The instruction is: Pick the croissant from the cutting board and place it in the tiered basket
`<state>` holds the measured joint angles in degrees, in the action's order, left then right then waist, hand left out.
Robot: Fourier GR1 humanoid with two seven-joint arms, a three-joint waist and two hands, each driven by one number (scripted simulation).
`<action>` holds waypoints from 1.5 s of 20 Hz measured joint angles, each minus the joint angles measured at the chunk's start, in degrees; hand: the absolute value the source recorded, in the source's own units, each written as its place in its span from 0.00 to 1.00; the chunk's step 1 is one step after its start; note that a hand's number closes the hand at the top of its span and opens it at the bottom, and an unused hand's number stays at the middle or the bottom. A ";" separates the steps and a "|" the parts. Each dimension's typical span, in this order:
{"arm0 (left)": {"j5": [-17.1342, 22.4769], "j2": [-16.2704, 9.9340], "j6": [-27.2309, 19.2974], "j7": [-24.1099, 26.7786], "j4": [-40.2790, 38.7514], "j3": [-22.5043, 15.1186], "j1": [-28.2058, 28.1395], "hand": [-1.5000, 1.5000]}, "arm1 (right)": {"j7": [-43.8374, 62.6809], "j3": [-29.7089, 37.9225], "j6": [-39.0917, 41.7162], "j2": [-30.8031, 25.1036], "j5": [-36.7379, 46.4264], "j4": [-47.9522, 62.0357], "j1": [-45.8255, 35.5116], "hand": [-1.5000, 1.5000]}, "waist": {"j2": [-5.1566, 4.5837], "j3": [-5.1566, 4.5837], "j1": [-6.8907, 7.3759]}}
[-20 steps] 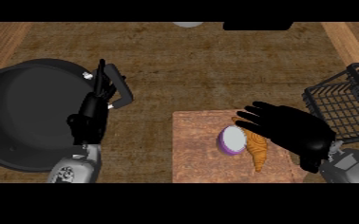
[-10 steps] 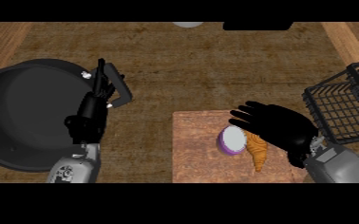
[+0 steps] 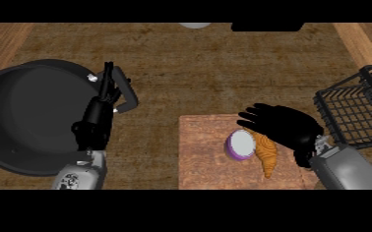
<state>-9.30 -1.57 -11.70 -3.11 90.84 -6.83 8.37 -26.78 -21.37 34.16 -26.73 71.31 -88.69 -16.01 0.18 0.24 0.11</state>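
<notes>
Nearest me, at the worktop's (image 3: 189,73) near edge, lies the cutting board (image 3: 207,162). On its right half sits the croissant (image 3: 266,155), pointing toward me, with a round purple-rimmed slice (image 3: 240,145) touching its left side. My right hand (image 3: 285,127) hangs over the board's far right corner, fingers spread wide and holding nothing, its palm covering the croissant's far end; I cannot tell whether it touches the pastry.

My left hand (image 3: 98,115) rests at the left, fingers straight and pointing away from me, over the right rim of a big dark pan (image 3: 36,113); nothing shows inside the pan. The pan's handle (image 3: 125,91) curves just beside my fingertips.

At the worktop's right edge stands the wire basket (image 3: 347,110); the part I can see holds nothing.

At the far edge sit a pale round thing (image 3: 195,25) and a black block (image 3: 267,26), both cut off.
</notes>
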 measured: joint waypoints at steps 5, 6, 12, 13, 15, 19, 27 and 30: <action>-0.21 -0.08 0.50 -1.02 -0.57 0.82 1.06 0.50 | -0.29 0.07 -0.38 1.78 1.50 0.43 1.22 0.00 | -0.01 -0.04 -0.10; 0.27 -0.33 1.05 -0.94 -0.42 1.21 1.05 0.50 | -0.17 -0.07 -0.59 2.46 1.92 0.90 1.38 0.00 | -0.01 -0.04 -0.09; 1.03 -0.46 2.07 -0.54 -0.34 2.04 1.17 0.50 | -1.43 1.01 -3.82 4.85 2.58 3.94 3.28 1.00 | 0.04 0.00 -0.10; 1.11 -0.36 2.09 -0.41 -0.42 2.14 1.17 0.50 | -1.50 1.07 -5.13 5.34 2.75 4.11 4.17 1.00 | 0.06 0.00 -0.13; 1.32 -0.59 2.41 -0.43 0.31 2.34 0.79 0.50 | -1.51 1.33 -7.05 6.15 3.29 4.24 4.54 1.00 | 0.16 -0.05 -0.16; 1.33 -0.44 2.60 0.46 -0.36 2.35 0.99 0.50 | -3.32 1.00 -14.18 7.10 5.22 6.26 3.58 1.00 | 0.20 -0.07 -0.08; 0.37 -0.90 1.15 -0.84 0.43 3.33 -0.43 0.50 | 6.08 8.02 -19.95 4.87 7.80 2.94 13.65 1.00 | 1.07 -0.36 -2.44; 0.47 -1.08 1.09 -0.59 1.35 3.44 -1.50 0.50 | 11.40 12.83 -21.19 3.59 7.82 0.41 19.81 1.00 | 1.27 -0.43 -3.10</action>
<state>-8.83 -2.65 -10.61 -3.70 92.19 -3.39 6.87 -15.38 -8.54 12.97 -23.14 79.13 -88.28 3.80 1.45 -0.19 -2.99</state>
